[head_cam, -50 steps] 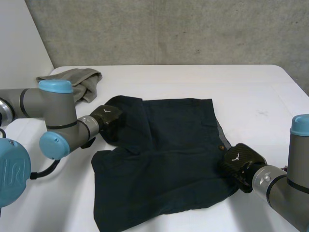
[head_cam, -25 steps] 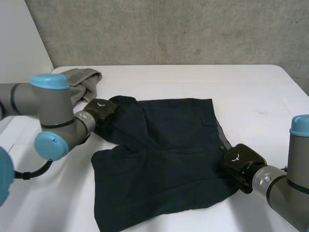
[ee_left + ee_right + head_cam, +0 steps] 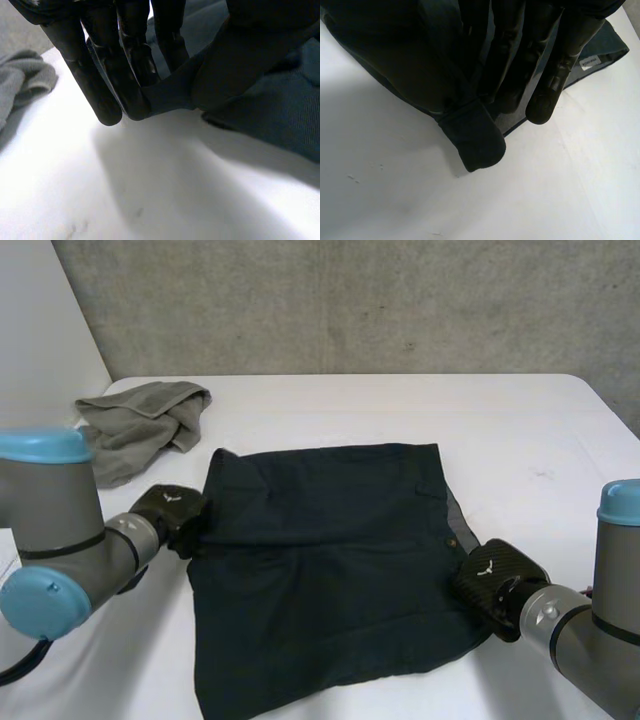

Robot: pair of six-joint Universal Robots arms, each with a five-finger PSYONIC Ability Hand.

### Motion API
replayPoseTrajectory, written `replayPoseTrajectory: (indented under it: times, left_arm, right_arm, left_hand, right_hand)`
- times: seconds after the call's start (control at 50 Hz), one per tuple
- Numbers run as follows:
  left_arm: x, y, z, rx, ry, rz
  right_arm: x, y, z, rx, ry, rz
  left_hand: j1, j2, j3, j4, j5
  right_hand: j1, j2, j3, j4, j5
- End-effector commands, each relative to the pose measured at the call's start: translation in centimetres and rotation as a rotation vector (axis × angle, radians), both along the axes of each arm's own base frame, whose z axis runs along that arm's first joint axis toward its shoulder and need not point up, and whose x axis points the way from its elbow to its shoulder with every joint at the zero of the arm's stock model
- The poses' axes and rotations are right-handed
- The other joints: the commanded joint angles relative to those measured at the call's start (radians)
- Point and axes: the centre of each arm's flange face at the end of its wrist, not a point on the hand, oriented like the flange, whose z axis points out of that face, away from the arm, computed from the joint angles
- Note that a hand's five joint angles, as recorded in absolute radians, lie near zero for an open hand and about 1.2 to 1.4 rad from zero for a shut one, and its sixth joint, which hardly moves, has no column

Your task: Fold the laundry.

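Dark navy shorts lie spread on the white table. My left hand is at their left edge and pinches a fold of the navy cloth between its fingers and thumb. On the right edge, near the waistband button, sits my right hand. Its fingers and thumb press together on the edge of the shorts, with a white label beside the fingertips.
A crumpled grey-green garment lies at the table's back left, just behind my left arm. Bare white table stretches behind and to the right of the shorts. A concrete wall stands behind the table.
My left hand has pulled the folded-over left part of the shorts outward and toward the front, and the cloth now lies flatter. Its fingers closed on the cloth. The right hand stayed put.
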Motion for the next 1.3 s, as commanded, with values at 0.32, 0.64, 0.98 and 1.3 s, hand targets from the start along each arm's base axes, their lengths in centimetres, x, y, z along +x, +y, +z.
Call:
replayPoseTrajectory:
  times: [0.32, 0.64, 0.98, 1.3]
  left_arm:
    - [0.9, 0.6, 1.3, -0.075, -0.041, 0.104]
    - [-0.4, 7.3, 5.6, -0.169, 0.017, 0.004]
    - [-1.0, 18.7, 4.5, 0.18, 0.075, -0.101]
    - [-2.0, 17.6, 0.1, 0.177, 0.006, -0.071]
  right_arm:
    - [0.0, 0.1, 0.0, 0.007, -0.007, -0.007]
    - [0.2, -0.9, 0.6, -0.016, -0.095, -0.066]
    - [0.6, -2.2, 0.8, -0.065, -0.221, -0.149]
    - [0.2, -2.2, 0.7, -0.055, -0.216, -0.163]
  left_hand:
    - [-0.378, -0.443, -0.438, -0.447, -0.414]
    - [-0.642, -0.708, -0.702, -0.711, -0.679]
    - [-0.466, -0.532, -0.526, -0.535, -0.503]
    - [0.267, 0.202, 0.207, 0.198, 0.231]
  right_hand:
    - [0.404, 0.217, 0.204, 0.207, 0.221]
    - [0.404, 0.217, 0.204, 0.207, 0.221]
    - [0.404, 0.217, 0.204, 0.207, 0.221]
    - [0.404, 0.217, 0.204, 0.207, 0.221]
